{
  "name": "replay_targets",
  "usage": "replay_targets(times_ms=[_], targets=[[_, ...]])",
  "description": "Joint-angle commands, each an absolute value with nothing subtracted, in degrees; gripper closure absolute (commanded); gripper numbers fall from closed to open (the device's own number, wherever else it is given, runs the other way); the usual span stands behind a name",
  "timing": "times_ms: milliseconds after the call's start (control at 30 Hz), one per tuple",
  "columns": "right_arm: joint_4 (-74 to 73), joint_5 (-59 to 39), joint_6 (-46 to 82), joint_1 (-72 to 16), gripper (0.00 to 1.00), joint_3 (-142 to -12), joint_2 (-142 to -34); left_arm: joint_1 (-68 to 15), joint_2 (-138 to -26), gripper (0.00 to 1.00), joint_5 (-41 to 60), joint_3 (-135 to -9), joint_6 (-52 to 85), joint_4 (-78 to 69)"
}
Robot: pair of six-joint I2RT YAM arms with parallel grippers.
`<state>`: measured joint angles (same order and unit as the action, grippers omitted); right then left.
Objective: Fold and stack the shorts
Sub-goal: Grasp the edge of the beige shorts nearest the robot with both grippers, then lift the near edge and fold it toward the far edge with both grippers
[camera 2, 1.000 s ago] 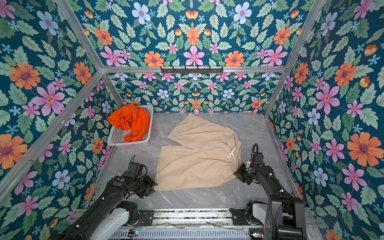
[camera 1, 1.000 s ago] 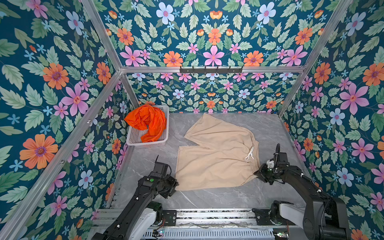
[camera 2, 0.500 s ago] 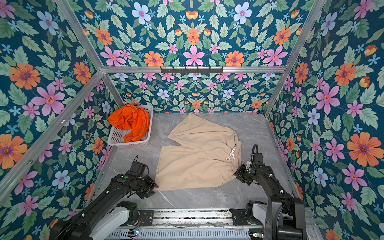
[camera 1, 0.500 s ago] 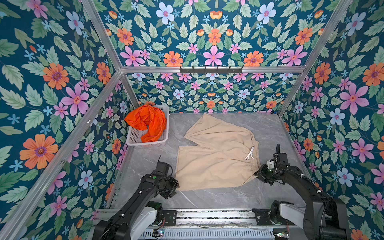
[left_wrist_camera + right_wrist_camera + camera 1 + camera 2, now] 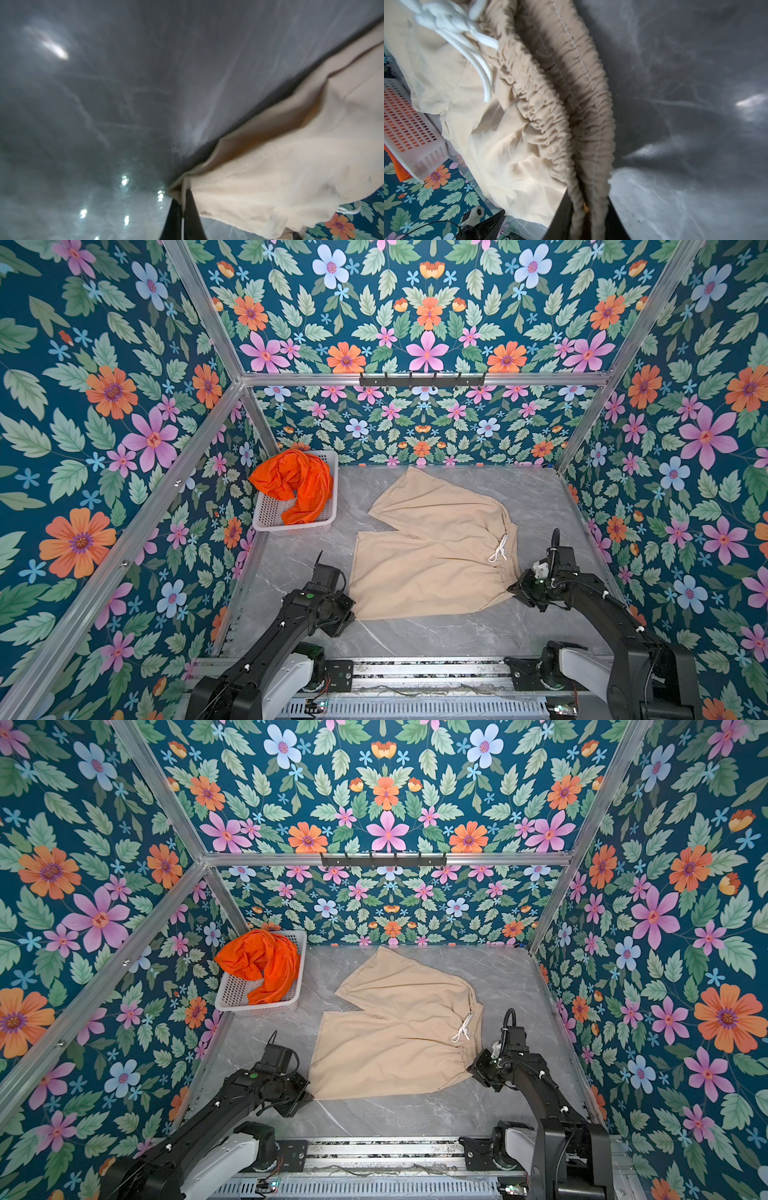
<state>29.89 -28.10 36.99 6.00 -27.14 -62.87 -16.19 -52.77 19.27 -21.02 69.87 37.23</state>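
The beige shorts [image 5: 428, 556] lie spread flat on the grey marbled table [image 5: 436, 635], legs pointing toward the left and back, the gathered waistband [image 5: 510, 568] on the right side, with a white drawstring [image 5: 500, 547] knotted just inside it. The left gripper [image 5: 348, 616] sits low at the near left corner of the shorts; in the left wrist view its fingers [image 5: 191, 207] are pinched together on the hem corner, thin cloth caught between them and lifted slightly off the table. The right gripper [image 5: 517, 588] is at the near end of the waistband; the right wrist view shows its jaws closed narrowly around the bunched elastic edge. The orange shorts [image 5: 297, 485] are crumpled in the white perforated basket [image 5: 299, 526], which stands at the back left corner of the table, well apart from both grippers.
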Motion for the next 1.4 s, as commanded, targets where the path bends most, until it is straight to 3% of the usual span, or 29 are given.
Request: replay_targets(times_ms=[0, 233, 467, 833, 1367], targets=[[33.8, -26.5, 36.3, 6.0, 0.79, -28.0, -61.3, -16.1, -52.4, 1.0, 15.2, -22.3, 67.4, 39.4], [40.7, -25.7, 36.7, 5.2, 0.8, -29.3, -56.2, -16.2, -48.1, 1.0, 9.8, -28.6, 63.6, 46.4], [50.2, -22.7, 40.8, -3.3, 0.83, -33.2, -51.3, -16.2, -45.1, 1.0, 1.5, -39.9, 56.4, 56.2], [53.8, -20.1, 37.5, -4.2, 0.83, -46.8, -54.8, -16.2, -62.7, 1.0, -7.5, -63.5, 38.0, 47.2], [53.8, -20.0, 33.0, -2.4, 0.84, -64.2, -64.1, -16.2, -82.0, 1.0, -4.8, -85.9, 27.8, 33.4]])
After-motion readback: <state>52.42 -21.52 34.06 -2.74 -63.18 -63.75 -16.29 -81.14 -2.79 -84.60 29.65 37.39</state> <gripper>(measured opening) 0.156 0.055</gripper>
